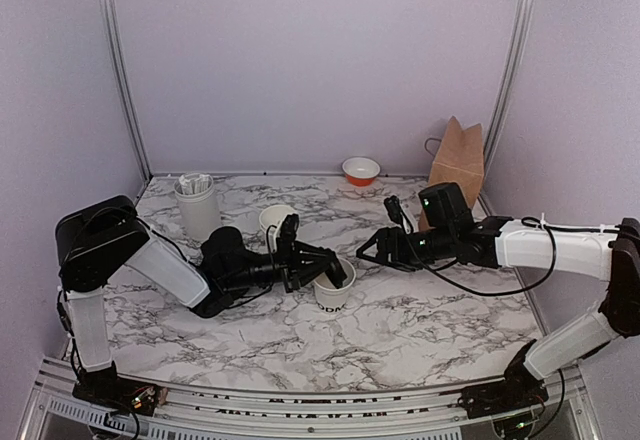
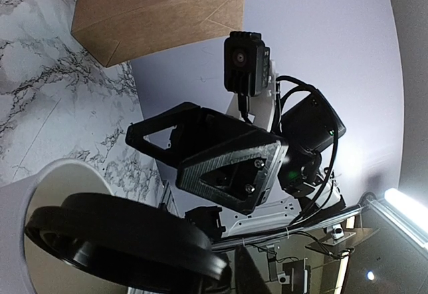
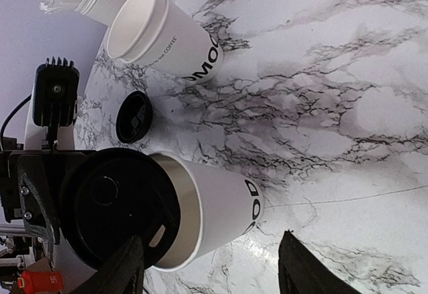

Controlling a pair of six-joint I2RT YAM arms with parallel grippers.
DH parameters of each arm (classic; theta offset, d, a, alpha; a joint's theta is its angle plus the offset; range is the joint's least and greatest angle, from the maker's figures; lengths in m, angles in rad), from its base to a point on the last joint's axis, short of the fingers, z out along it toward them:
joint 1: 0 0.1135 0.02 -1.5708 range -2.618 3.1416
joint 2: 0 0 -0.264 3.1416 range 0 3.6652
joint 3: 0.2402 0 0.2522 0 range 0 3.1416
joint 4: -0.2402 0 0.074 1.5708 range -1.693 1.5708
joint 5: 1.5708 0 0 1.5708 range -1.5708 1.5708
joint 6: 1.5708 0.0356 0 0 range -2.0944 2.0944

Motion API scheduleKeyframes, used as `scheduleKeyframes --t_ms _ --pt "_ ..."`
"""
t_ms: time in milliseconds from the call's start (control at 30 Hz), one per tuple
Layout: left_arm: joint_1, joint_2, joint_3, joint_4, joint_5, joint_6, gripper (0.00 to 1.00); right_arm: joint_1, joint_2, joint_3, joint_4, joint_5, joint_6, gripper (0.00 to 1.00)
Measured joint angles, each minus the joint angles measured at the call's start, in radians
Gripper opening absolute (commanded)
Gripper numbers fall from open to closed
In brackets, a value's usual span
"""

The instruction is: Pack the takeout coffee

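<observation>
The left gripper (image 1: 322, 266) reaches over the small white paper cup with dark lettering (image 3: 224, 207). Its fingers are around the round black plastic lid (image 3: 114, 207), but I cannot tell whether they clamp it. The lid sits tilted at the cup's mouth, not seated flat. The cup stands upright near the middle of the white marble-patterned table (image 1: 430, 310). The right gripper (image 1: 366, 250) hovers just beside the cup, jaws spread, holding nothing. Farther back are a stack of nested white cups (image 3: 167, 33), a second black lid (image 3: 134, 115) lying on the table, and a brown paper bag (image 1: 458, 165) at the far right.
</observation>
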Motion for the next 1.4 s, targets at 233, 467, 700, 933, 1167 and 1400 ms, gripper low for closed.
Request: scheduleKeyframes --t_ms 233,467,700,933,1167,1400 --pt "0.005 -0.004 -0.024 0.001 0.000 0.000 0.19 0.008 0.005 0.002 0.000 0.003 -0.003 0.66" --pt "0.010 -0.026 -0.045 0.001 -0.001 0.005 0.20 0.016 0.013 0.014 -0.005 0.018 -0.005 0.66" --pt "0.016 -0.089 -0.070 -0.042 -0.006 0.038 0.20 0.029 0.014 0.037 -0.014 0.048 -0.030 0.66" --pt "0.038 -0.231 -0.115 -0.274 -0.055 0.163 0.20 0.053 0.029 0.047 -0.047 0.087 -0.055 0.66" --pt "0.033 -0.349 -0.047 -0.727 -0.178 0.398 0.20 0.076 0.060 0.061 -0.059 0.098 -0.061 0.65" --pt "-0.006 -0.352 0.084 -1.057 -0.313 0.565 0.19 0.082 0.074 0.067 -0.060 0.109 -0.064 0.64"
